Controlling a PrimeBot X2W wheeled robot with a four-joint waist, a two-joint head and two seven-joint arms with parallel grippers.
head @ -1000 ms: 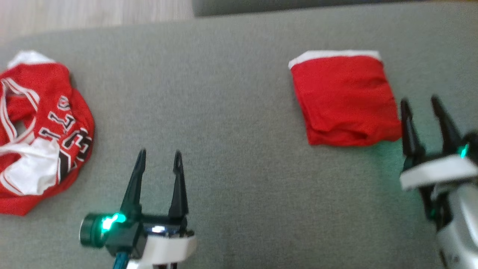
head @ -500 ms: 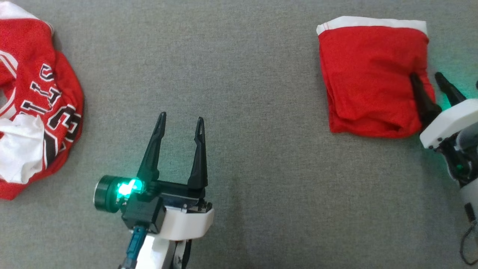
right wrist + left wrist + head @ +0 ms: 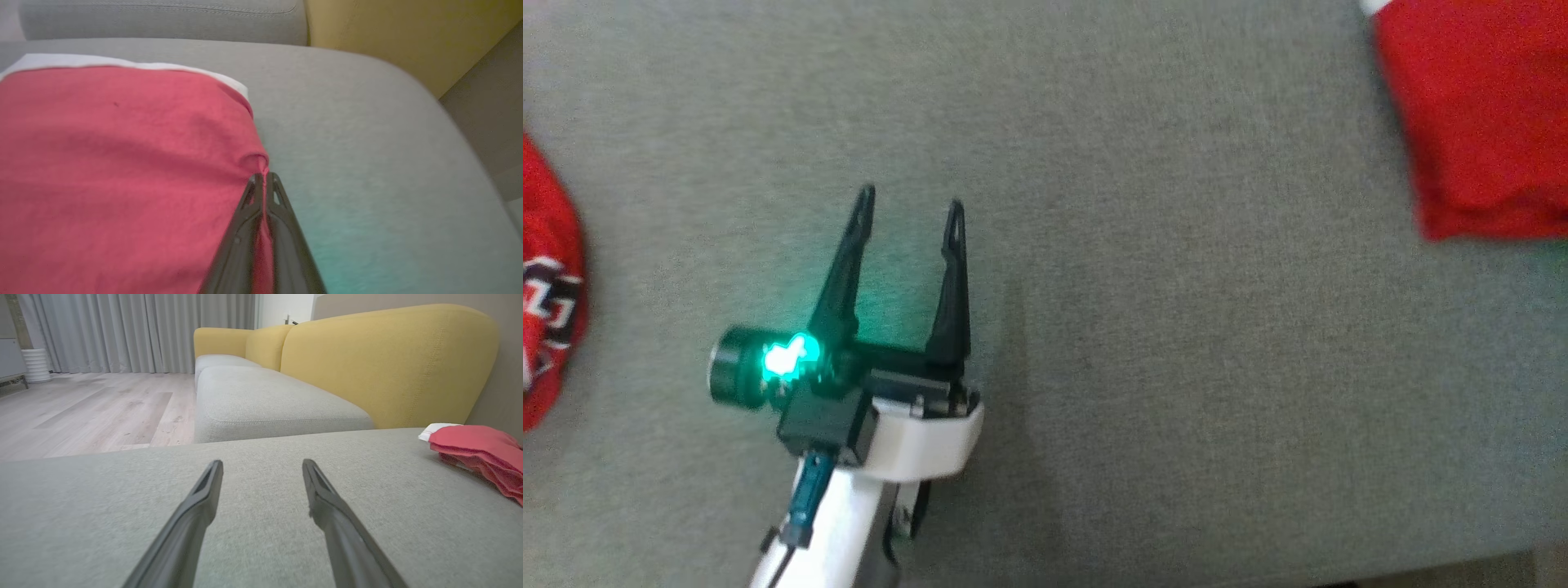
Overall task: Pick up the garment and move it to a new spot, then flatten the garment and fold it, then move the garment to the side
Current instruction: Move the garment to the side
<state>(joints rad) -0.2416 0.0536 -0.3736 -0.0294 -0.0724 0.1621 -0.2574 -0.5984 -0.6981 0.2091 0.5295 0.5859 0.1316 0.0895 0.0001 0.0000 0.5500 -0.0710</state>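
**Item 1.** Right gripper (image 3: 263, 176): jaws closed, pinching a small raised tuck at the edge of the plain folded red garment (image 3: 122, 163). That piece lies on the grey sofa seat (image 3: 367, 143) and has a white band along its far edge.

**Item 2.** Left gripper (image 3: 910, 198): jaws spread wide and empty, over bare seat between the two red pieces.

**Item 3.** Lettered garment (image 3: 543, 286): crumpled at the left edge of the head view, well apart from the left gripper, nothing touching it.

**Progress.** Judged at the very start for the lettered garment. It looks neither lifted, flattened, folded nor set aside, so every step is left. The only grip is on the plain piece, which already lies folded.

**Writing.** Black, white-outlined characters on the lettered garment, cut off by the frame edge and blurred, so they are illegible. No brand or label can be read elsewhere.
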